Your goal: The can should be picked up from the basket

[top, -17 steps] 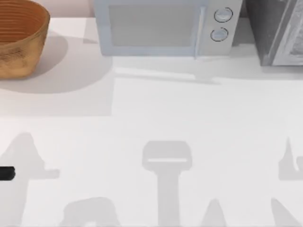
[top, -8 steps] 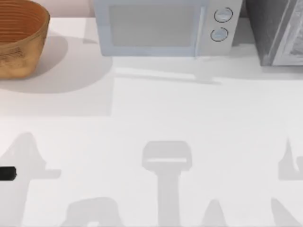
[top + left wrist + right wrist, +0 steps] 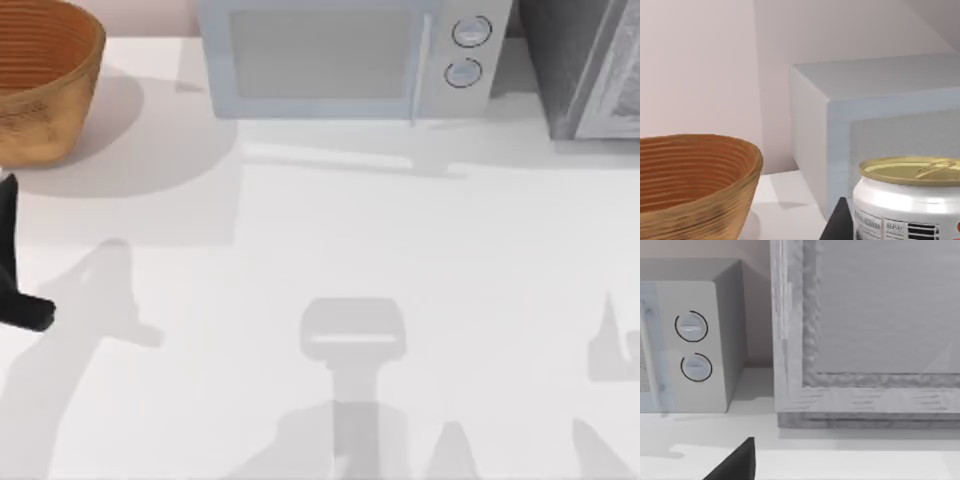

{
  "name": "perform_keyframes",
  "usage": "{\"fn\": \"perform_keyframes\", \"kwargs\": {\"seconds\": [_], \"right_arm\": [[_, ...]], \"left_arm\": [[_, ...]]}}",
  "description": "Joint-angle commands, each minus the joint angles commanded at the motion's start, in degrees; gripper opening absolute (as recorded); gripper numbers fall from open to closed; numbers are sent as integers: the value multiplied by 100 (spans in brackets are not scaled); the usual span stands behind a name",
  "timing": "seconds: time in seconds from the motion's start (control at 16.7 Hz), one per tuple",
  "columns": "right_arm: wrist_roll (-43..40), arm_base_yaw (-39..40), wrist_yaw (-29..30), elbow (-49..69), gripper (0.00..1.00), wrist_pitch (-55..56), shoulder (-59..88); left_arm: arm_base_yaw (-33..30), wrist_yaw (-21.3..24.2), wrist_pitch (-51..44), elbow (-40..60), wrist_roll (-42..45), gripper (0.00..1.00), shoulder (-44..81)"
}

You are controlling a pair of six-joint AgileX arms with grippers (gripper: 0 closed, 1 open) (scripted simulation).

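In left hand [image 3: 840, 225], can [image 3: 907, 200]

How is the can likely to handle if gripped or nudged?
The can has a glossy wall that may slip in a light grip. Upright, gold end up, it looks rigid; laid over, its round body would likely roll.

A white bench [image 3: 400, 260] is seen, crossed by soft grey shadows. At its far edge a pale microwave [image 3: 340, 60] is set, with a grey cabinet [image 3: 585, 70] to its right, against a pinkish wall [image 3: 700, 65].
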Motion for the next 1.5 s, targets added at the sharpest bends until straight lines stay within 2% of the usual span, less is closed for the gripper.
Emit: {"fn": "perform_keyframes", "kwargs": {"seconds": [0.78, 1.5], "right_arm": [[0, 0, 0, 0, 100, 0, 0], [0, 0, 0, 0, 100, 0, 0]], "left_arm": [[-362, 2279, 2196, 2011, 200, 0, 4208], [-483, 4276, 4001, 3403, 278, 0, 7900]]}}
